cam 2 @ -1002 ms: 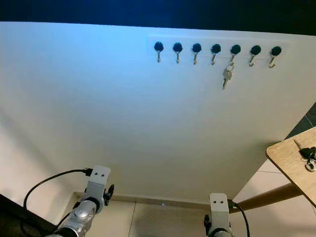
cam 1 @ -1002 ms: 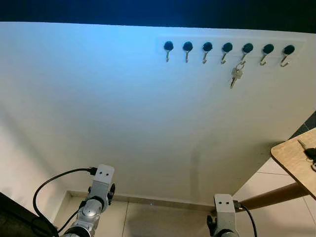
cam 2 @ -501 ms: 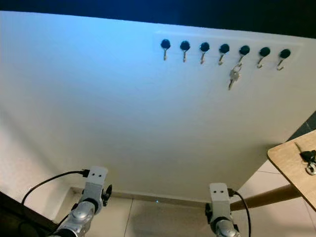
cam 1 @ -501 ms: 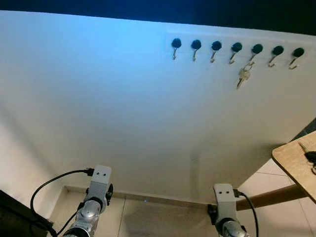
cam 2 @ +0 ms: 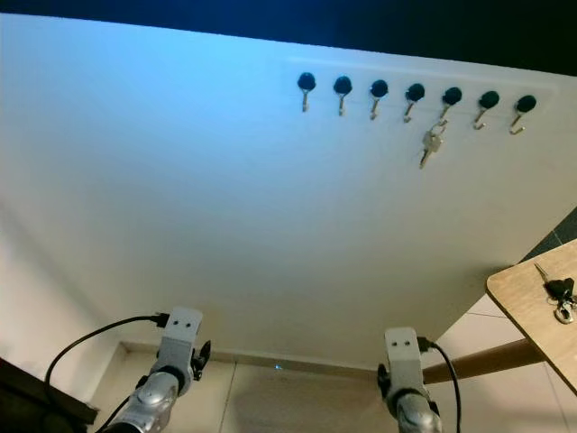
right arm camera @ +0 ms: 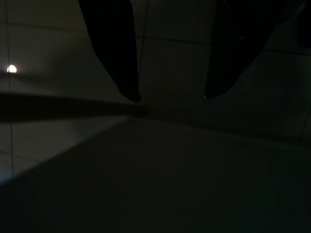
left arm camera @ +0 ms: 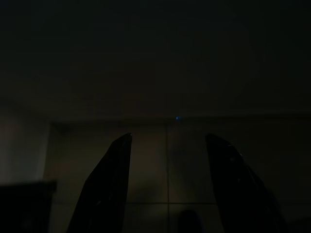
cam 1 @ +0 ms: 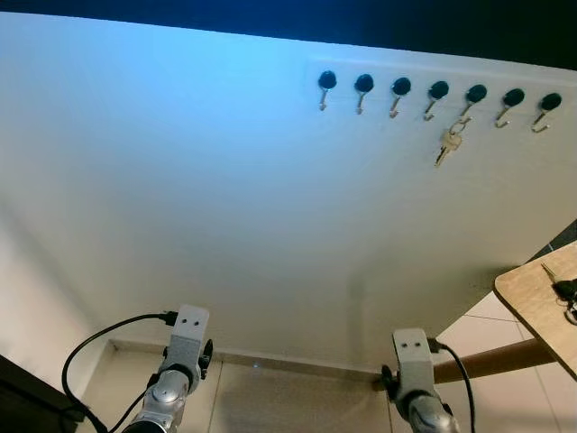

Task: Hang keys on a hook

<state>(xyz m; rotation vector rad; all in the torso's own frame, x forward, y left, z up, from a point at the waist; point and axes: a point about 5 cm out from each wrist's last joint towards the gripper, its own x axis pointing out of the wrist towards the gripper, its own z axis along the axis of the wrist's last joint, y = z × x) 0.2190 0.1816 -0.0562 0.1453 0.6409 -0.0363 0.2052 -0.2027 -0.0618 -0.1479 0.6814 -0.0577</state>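
Note:
A row of several black-knobbed metal hooks [cam 1: 438,90] runs along a white wall, high on the right. A silver bunch of keys [cam 1: 448,142] hangs from the fifth hook [cam 1: 475,94]. A second bunch of keys [cam 2: 559,293] with a dark fob lies on a wooden table [cam 2: 523,302] at the far right. Both arms hang low, the left arm [cam 1: 180,361] and the right arm [cam 1: 410,370]. In the dark wrist views the left gripper [left arm camera: 168,137] and the right gripper [right arm camera: 171,97] are both open, holding nothing, above tiled floor.
The white wall [cam 1: 225,198] fills most of the view ahead, with a skirting board and tiled floor [cam 1: 288,397] at its foot. A round wooden table leg [cam 1: 496,359] slants down at the right. A dark object [cam 1: 27,397] sits at the lower left.
The camera has turned slightly left, so the hooks and hanging keys sit farther right in the picture. The right arm has risen slightly; both arms still hang low.

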